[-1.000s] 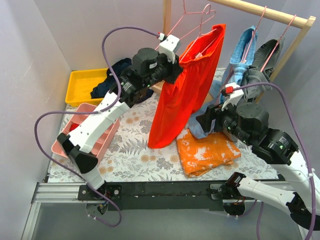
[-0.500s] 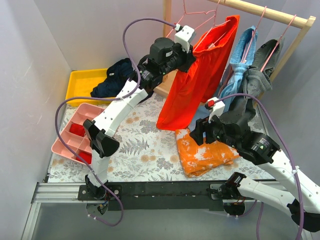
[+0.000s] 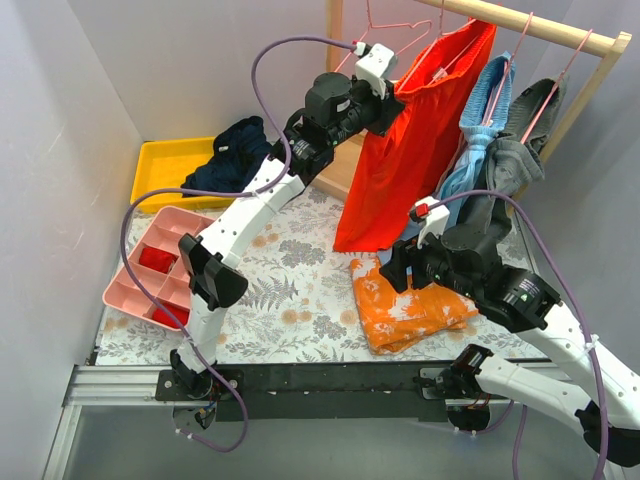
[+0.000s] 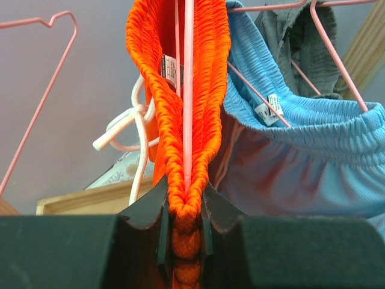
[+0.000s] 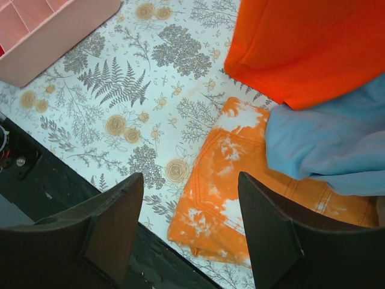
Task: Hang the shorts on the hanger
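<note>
1. Left gripper was clenched on the waistband of the shorts, up at the far wooden rail. The hanger wire ran inside the waistband, straight above the fingers.
2. The blue shorts pressed against them on the right; a spare pink hanger hung left. The hem hung over the floral tablecloth.
3. Right gripper was spread wide and empty, above the blotched orange cloth, near right.
4. The pink tray and yellow bin sat at the left.

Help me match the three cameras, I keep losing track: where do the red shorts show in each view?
Top external: shorts hang at upper centre.
Left wrist: waistband mid-frame, pinched in the jaws of the left gripper.
Right wrist: hem at top right.
Shared landmark: the blue garment, beside the shorts in all three.
</note>
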